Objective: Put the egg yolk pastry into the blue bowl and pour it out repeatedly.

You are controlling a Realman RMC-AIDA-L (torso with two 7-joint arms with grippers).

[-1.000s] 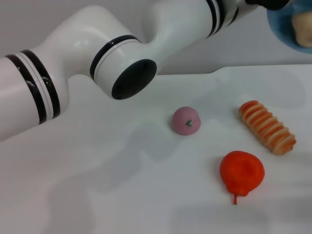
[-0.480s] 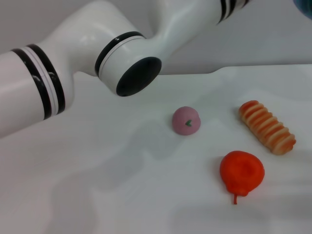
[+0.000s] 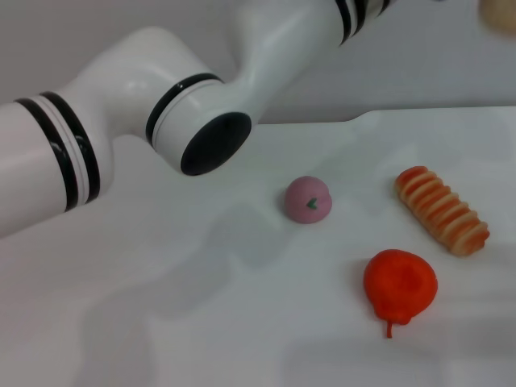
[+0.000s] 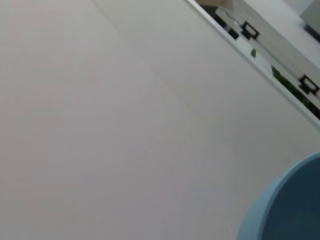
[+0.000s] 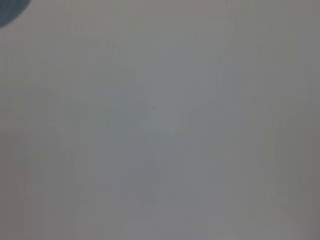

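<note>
Head view: the left arm [image 3: 161, 121] reaches across the white table [image 3: 161, 322] toward its far right corner, its wrist and gripper out of the picture past the top edge. A pale beige lump, most likely the egg yolk pastry [image 3: 500, 14], shows at the top right corner, cut by the edge. A second ago the blue bowl sat in that corner with the pastry inside it; half a second ago only a sliver of blue rim was left there; now no blue shows there at all. The left wrist view has a curve of the blue bowl [image 4: 285, 205] close against its camera, which suggests the bowl is carried by that arm, though the fingers are not shown and I cannot tell how they stand. I judge the bowl is being tipped or lifted in a pour, with the pastry on its way out.

The pink dome [image 3: 307, 199] sits mid-table, the orange-striped bread roll [image 3: 441, 210] near the right edge, and the red fruit-shaped piece [image 3: 400, 284] nearer the front; none has moved. The right arm and its gripper are nowhere in view.
</note>
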